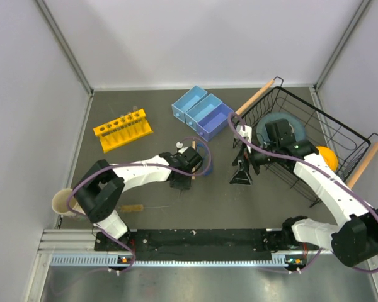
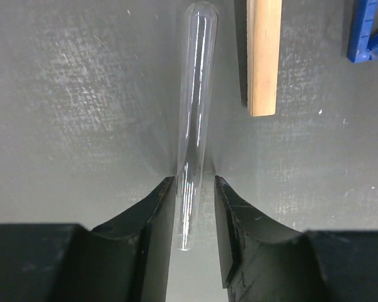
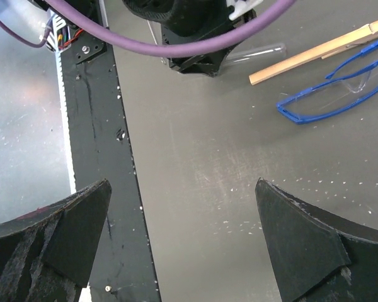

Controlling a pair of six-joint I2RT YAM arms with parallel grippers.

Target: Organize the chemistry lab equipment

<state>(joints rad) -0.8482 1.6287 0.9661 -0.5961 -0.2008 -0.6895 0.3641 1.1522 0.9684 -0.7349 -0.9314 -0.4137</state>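
A thin clear glass tube (image 2: 194, 94) lies on the grey table between the fingers of my left gripper (image 2: 195, 179). The left finger touches the tube and a narrow gap remains at the right finger. Just right of the tube lies the flat wooden stick (image 2: 263, 56), with a corner of the blue-framed safety glasses (image 2: 368, 31) beyond it. From above, my left gripper (image 1: 178, 181) sits low at mid-table. My right gripper (image 1: 241, 175) hovers to its right, wide open and holding nothing (image 3: 181, 182). Its view shows the tube (image 3: 258, 53), stick (image 3: 315, 53) and glasses (image 3: 331, 94).
A yellow tube rack (image 1: 123, 130) stands at the back left, and blue trays (image 1: 201, 112) at the back centre. The black wire basket (image 1: 340, 135) on the right holds a grey-blue plate (image 1: 280, 129) and a yellow bowl (image 1: 327, 156). The brush (image 1: 133, 207) and a tan cup (image 1: 63, 202) lie front left.
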